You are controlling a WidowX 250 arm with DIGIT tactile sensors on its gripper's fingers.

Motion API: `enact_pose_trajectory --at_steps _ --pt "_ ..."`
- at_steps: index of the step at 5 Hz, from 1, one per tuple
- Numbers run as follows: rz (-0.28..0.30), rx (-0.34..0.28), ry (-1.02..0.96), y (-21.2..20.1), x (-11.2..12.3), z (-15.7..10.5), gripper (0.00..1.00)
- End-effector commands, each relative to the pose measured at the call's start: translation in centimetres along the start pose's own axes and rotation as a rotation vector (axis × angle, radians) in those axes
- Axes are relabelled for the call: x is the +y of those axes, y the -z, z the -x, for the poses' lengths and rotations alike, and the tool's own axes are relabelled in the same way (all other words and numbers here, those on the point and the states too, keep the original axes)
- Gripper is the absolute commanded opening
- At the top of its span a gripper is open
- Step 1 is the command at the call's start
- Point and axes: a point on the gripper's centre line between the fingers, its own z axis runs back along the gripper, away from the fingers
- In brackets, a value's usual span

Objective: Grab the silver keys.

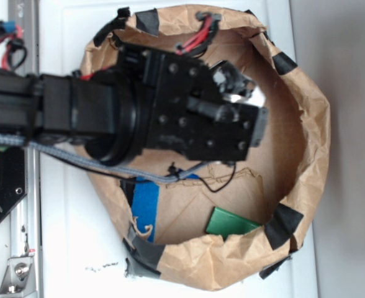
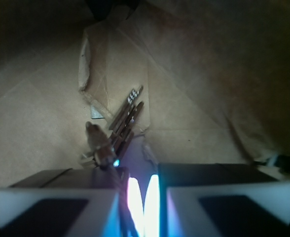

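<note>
From the wrist cam I saw the hand [image 2: 141, 197] with its pads nearly pressed together, only a thin bright gap between; the silver keys [image 2: 116, 136] lay just in front, their ring end reaching between the pads, but a firm pinch I could not confirm; exterior cam showed the hand inside the paper bag [image 1: 306, 124], blue card [image 1: 146, 205] & green card [image 1: 229, 223] on its floor.
</note>
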Motion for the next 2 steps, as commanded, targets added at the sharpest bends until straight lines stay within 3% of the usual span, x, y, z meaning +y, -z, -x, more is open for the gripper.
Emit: enact_pose_trajectory --at_steps 1,2 --pt "0.260 0.022 0.032 -8.3 3.6 -2.3 0.00" --pt "0.388 -0.050 0.124 -7.4 3.5 -1.1 0.00"
